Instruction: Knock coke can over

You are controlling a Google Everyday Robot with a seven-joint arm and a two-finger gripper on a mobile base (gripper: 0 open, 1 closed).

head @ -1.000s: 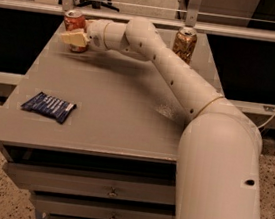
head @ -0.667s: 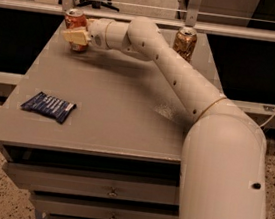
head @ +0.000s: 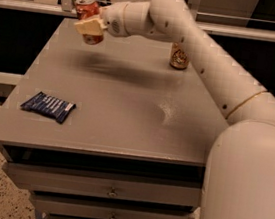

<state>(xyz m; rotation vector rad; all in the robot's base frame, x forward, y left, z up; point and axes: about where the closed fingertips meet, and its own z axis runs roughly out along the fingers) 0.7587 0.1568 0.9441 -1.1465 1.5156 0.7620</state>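
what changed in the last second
The gripper has shifted slightly up and right, pressed against the coke can. The can now appears to lean with its top to the left instead of standing upright. The gold can and blue packet stay put on the table.

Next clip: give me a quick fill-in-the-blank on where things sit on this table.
The gripper is at the coke can, by the table's far ____ corner.
The gold-brown can stands ____.
Near the front left edge lies a ____ packet.
Missing words: left; upright; blue.
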